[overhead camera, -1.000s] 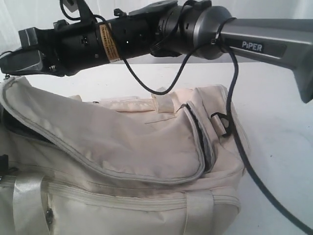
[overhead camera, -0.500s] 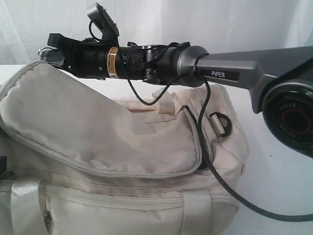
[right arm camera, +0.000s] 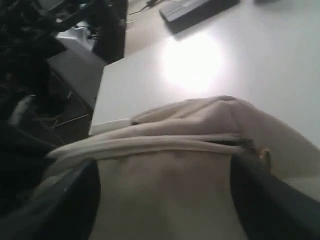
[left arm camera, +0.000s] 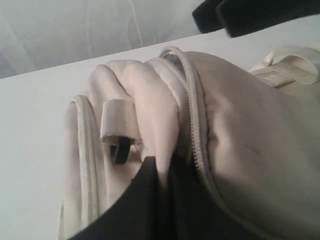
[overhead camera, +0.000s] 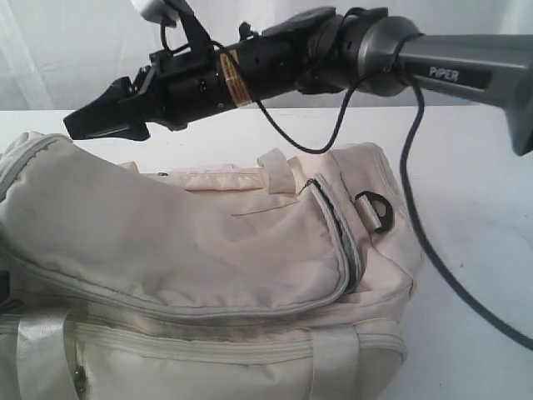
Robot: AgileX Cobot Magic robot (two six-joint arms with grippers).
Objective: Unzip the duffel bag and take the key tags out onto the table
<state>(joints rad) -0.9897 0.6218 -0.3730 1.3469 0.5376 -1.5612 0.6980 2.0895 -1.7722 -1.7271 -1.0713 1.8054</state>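
**Duffel bag on the table, one gripper on it, one above it**

The duffel bag (overhead camera: 208, 242) sits on the white table (overhead camera: 466, 192) and fills the lower left of your exterior view. Its top flap (overhead camera: 166, 233) lies slack and domed. The zip seam (overhead camera: 337, 242) gapes a little at the end by the black D-ring (overhead camera: 376, 210), with dark lining showing in the slit. A pale webbing handle (overhead camera: 42, 350) hangs down the near side.

Your right gripper (overhead camera: 96, 118) reaches across from the right and hangs in the air over the left end of the flap, clear of the fabric. In the right wrist view its two fingers (right arm camera: 75, 200) stand well apart, with only the bag seen below between them, so the jaws are spread and hold nothing. A black cable (overhead camera: 416, 208) trails from that arm down past the bag's right end.

Your left gripper (left arm camera: 160, 200) is at the bag's end, with the jaws pressed together. A fold of cream fabric just beside the zipper teeth (left arm camera: 195, 130) runs down into the tips, so it appears to pinch the bag there.
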